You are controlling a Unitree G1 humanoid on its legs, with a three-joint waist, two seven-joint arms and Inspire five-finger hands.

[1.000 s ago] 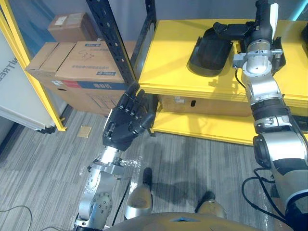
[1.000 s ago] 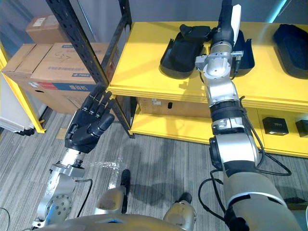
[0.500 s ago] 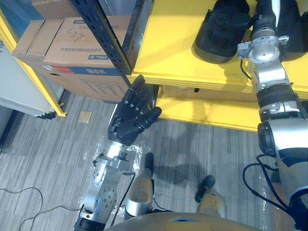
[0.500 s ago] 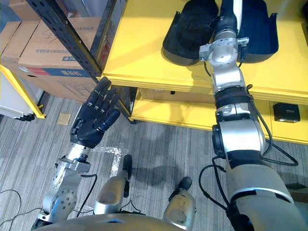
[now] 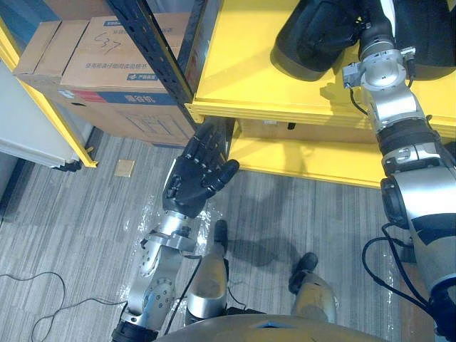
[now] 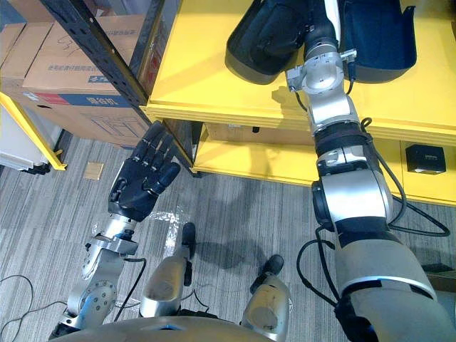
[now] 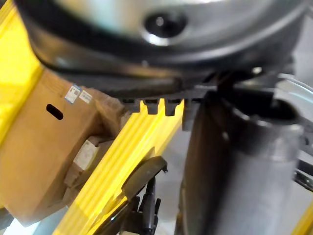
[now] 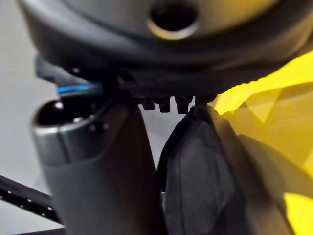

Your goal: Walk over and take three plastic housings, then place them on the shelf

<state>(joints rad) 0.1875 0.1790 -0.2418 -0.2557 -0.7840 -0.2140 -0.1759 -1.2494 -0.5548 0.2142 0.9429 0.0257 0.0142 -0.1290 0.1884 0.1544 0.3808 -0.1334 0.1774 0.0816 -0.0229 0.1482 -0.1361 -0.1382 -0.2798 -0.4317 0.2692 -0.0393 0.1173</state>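
Overhead at 1 o'clock in the left eye view, the right robot hand (image 5: 374,28) lies by a black housing (image 5: 306,43) near the yellow shelf's (image 5: 242,78) front edge. Right eye view: a second housing (image 6: 381,32) lies beside that arm; the left robot hand (image 6: 142,178), fingers straight and apart, hangs at 9 o'clock over open floor (image 6: 235,214). Right wrist view: the black housing (image 8: 195,171) is close against the robot hand; clamped or not, I cannot tell.

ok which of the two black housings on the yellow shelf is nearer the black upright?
The left housing, on the robot's left of the right arm, toward the upright. The right housing lies past the arm, farther along the shelf.
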